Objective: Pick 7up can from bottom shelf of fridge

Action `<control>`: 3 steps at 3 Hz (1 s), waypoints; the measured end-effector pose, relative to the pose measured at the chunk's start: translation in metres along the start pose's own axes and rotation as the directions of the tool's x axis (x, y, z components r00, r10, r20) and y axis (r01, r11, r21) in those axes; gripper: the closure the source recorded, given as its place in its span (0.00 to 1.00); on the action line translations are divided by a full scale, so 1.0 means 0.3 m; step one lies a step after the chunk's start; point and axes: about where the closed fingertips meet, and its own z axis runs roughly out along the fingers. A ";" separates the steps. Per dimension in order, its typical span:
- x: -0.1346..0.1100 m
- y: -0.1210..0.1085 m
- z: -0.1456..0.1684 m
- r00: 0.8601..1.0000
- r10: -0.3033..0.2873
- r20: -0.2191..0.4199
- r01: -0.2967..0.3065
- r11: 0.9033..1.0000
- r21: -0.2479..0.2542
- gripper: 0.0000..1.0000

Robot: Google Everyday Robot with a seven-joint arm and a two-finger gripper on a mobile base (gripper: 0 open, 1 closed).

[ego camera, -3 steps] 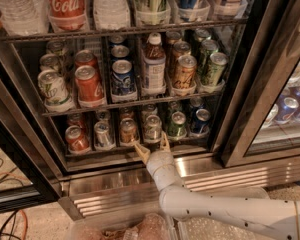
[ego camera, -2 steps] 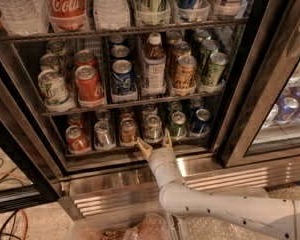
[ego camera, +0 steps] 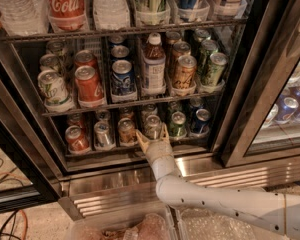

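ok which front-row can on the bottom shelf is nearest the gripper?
The pale silver 7up can, between the brown can and the green can; the open gripper sits right in front of it.

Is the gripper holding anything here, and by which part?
Nothing held yet. The gripper is open at the bottom shelf, fingers spread either side of the 7up can.

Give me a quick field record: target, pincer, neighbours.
target: 7up can, upright, front row of the bottom shelf
grasp: pincer open, fingers either side of that can, at its front
image-left neighbour: brown can
image-right neighbour: green can
enclosure: fridge, door open
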 end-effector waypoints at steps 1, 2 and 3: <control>0.000 0.000 0.000 1.000 0.000 0.000 0.000 1.000 0.000 0.46; 0.002 -0.001 0.000 1.000 0.002 -0.001 -0.002 1.000 0.002 0.69; 0.005 -0.013 0.000 1.000 0.011 -0.005 -0.011 1.000 0.011 0.92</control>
